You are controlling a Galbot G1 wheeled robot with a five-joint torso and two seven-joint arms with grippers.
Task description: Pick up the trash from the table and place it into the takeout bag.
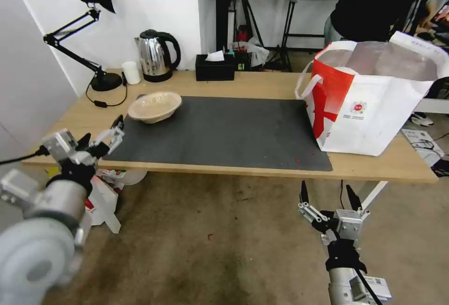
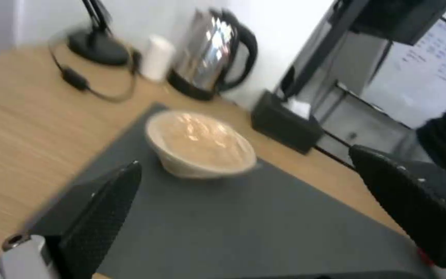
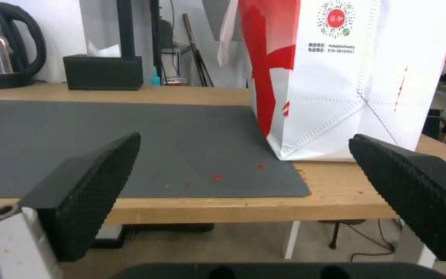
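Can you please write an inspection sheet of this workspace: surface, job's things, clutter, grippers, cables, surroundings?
Surface: light-wood table with dark grey mat; small red crumbs on the mat near the bag.
Job's things: beige pulp bowl on the mat's far left corner; takeout bag upright at the table's right end, mouth open.
Clutter: desk lamp, kettle, small white cup, black tissue box along the back edge.
Grippers: left gripper open, at the table's front left corner, short of the bowl; right gripper open, below the front edge.
Cables: lamp cord on the table.
Surroundings: a person in dark clothes behind the bag.
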